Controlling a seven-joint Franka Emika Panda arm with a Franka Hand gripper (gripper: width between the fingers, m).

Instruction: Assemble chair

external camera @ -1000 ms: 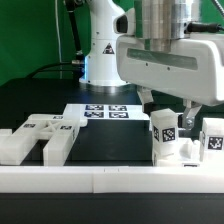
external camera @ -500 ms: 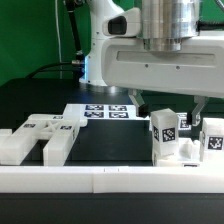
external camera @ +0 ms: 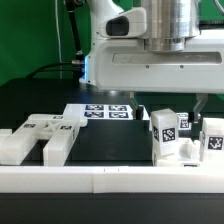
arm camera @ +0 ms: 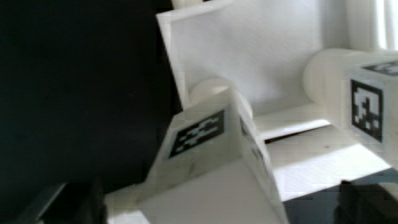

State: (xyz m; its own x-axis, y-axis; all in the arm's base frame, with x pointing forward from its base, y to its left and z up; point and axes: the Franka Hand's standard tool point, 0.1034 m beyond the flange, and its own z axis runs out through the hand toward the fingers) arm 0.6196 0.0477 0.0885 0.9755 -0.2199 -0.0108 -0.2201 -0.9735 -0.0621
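Observation:
Two upright white chair pieces with square tags stand at the exterior view's right: one (external camera: 165, 137) and another (external camera: 213, 139) beside it. A slotted white chair piece (external camera: 45, 136) lies at the left. My gripper (external camera: 170, 110) hangs open just above the right-hand pieces, its dark fingers (external camera: 140, 108) apart and holding nothing. In the wrist view a tagged piece (arm camera: 210, 140) stands below the open gripper (arm camera: 210, 208), with a second tagged piece (arm camera: 365, 100) beside it and a flat white part (arm camera: 249, 50) beyond.
The marker board (external camera: 105, 112) lies on the black table behind the pieces. A long white rail (external camera: 100, 181) runs along the front edge. The robot's white base (external camera: 105, 60) stands at the back before a green backdrop.
The gripper has stayed at the same height above the right-hand pieces and has turned in place. Its jaws stay open. The pieces have not moved.

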